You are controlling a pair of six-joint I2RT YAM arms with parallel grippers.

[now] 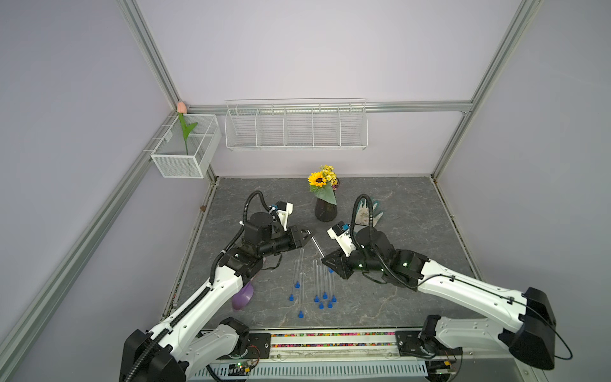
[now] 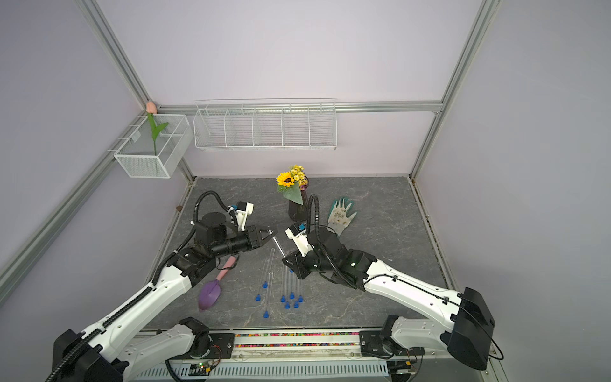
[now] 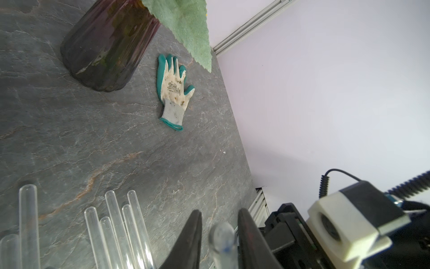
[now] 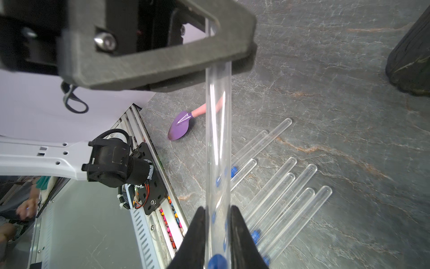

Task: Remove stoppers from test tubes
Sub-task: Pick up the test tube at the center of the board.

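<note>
With our right fingers [image 1: 327,259] pinching the test tube [image 1: 317,245] beside its blue stopper [image 4: 217,260] and our left fingers [image 1: 307,236] clamped on its rounded end, it spans between them above the surface [image 1: 396,231], where a crooked pull could crack or drop it.

Pale lilac walls [image 1: 330,49] are enclosing a grey stone-patterned tabletop [image 1: 413,198]; a white wire rack [image 1: 297,132] is hanging at twelve o'clock, a mesh box [image 1: 178,167] at ten o'clock, on aluminium framing [image 1: 413,106].
</note>
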